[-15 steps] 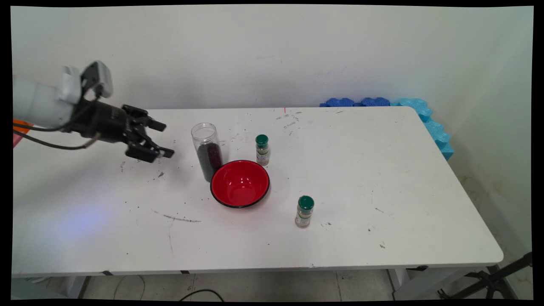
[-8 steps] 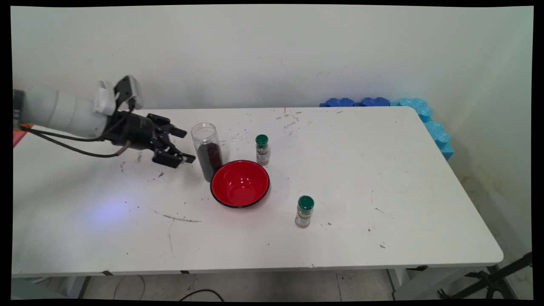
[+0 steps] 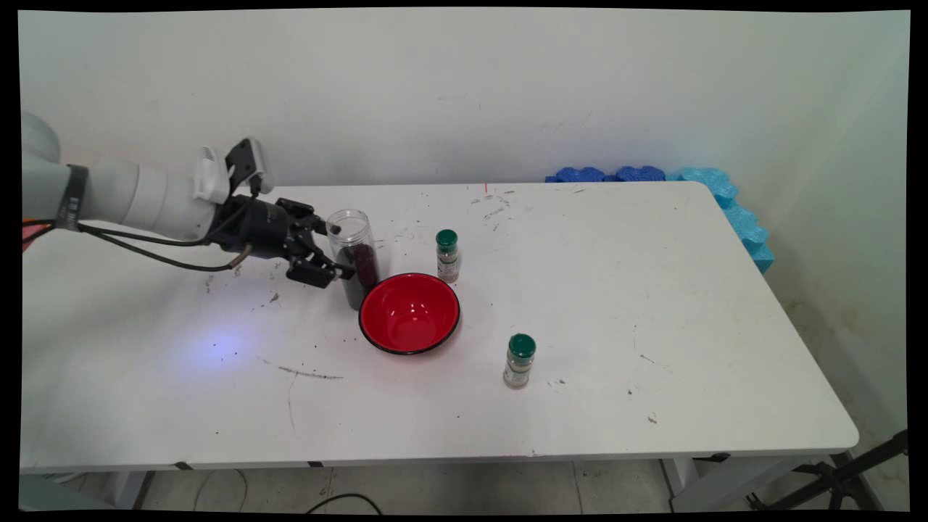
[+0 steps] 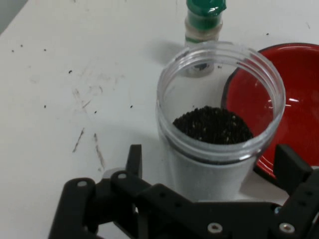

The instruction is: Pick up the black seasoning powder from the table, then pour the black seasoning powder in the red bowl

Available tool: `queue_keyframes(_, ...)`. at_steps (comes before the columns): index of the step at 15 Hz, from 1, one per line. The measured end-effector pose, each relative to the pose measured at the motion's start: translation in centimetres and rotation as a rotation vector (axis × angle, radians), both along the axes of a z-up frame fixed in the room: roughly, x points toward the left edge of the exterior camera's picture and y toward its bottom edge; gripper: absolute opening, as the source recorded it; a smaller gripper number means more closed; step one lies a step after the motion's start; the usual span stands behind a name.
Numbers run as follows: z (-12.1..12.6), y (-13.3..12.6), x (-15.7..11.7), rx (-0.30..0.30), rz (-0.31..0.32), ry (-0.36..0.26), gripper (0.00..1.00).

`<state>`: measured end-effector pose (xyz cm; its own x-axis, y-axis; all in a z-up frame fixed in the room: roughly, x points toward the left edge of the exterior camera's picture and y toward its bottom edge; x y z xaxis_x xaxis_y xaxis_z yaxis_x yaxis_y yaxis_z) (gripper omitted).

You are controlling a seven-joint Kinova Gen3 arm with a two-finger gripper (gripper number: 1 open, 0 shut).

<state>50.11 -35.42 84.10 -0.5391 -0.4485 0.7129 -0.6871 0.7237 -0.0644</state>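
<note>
Table (image 3: 652, 304) bears everything, and the red bowl (image 3: 409, 313) serves as landmark; touching or just beside the bowl's left rim stands the clear jar (image 3: 353, 257), open-topped and part full of dark grains, with one green-capped bottle (image 3: 447, 255) just behind the bowl and another (image 3: 519, 360) off to its right and nearer the camera. Gripper (image 4: 212, 172) has its jaws spread wide on either side of the jar's upper to middle part, not pressing it; a good grasp, I judge, calls for squeezing evenly while level, so the jar neither tips nor knocks the bowl.

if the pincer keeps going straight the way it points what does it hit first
The clear jar of dark grains: it stands between the open fingers of the pincer, right ahead. Beyond it sit the red bowl and a green-capped bottle.
</note>
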Motion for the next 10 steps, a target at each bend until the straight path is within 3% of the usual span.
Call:
queue_keyframes(8,-0.66,-0.93,-0.75,-0.023,-0.014,0.01,1.0)
queue_keyframes(9,-0.68,-0.98,-0.77,-0.025,-0.018,0.007,0.0)
queue_keyframes(10,-0.69,-1.05,-0.8,-0.029,-0.023,0.004,0.0)
